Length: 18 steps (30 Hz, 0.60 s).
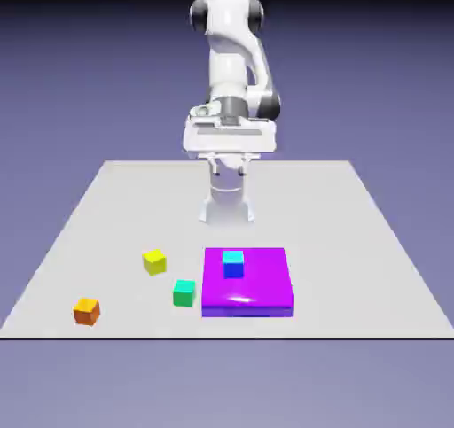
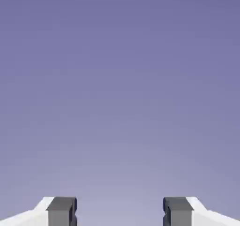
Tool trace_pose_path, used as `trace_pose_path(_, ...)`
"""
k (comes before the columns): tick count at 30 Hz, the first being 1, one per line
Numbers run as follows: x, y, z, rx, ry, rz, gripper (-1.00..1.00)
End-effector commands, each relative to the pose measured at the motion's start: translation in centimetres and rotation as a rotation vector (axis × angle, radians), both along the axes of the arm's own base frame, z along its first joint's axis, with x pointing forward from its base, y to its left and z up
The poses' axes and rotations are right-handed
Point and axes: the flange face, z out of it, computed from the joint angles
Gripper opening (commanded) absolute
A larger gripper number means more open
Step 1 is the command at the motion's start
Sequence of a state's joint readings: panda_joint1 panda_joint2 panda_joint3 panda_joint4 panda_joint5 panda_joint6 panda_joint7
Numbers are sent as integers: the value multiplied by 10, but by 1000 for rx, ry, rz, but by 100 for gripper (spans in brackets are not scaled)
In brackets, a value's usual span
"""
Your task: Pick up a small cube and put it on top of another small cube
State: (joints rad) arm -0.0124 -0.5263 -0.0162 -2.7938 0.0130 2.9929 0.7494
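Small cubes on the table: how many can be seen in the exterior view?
4. The orange cube lies nearest the exterior view's left, the yellow cube and green cube sit beside the purple block, and the cyan cube rests on it. None seems hidden.

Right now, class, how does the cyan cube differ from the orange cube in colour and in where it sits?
The cyan cube rests on top of the purple block, raised off the table; the orange cube sits directly on the table. The cyan cube lies near the middle; the orange cube lies far toward the exterior view's left, near the front edge. Both look similarly small, and the open gripper holds neither.
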Motion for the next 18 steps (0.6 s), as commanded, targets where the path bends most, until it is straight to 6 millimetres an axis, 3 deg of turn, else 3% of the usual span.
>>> trace_pose_path(1,5,-14,-13,21,59,-44,0)
trace_pose_path(5,14,-72,-67,116,289,-219,0)
trace_pose_path(9,7,-128,-123,223,510,-397,0)
trace_pose_path(13,-16,-180,-178,344,723,-573,0)
trace_pose_path(18,-62,-233,-242,515,976,-790,0)
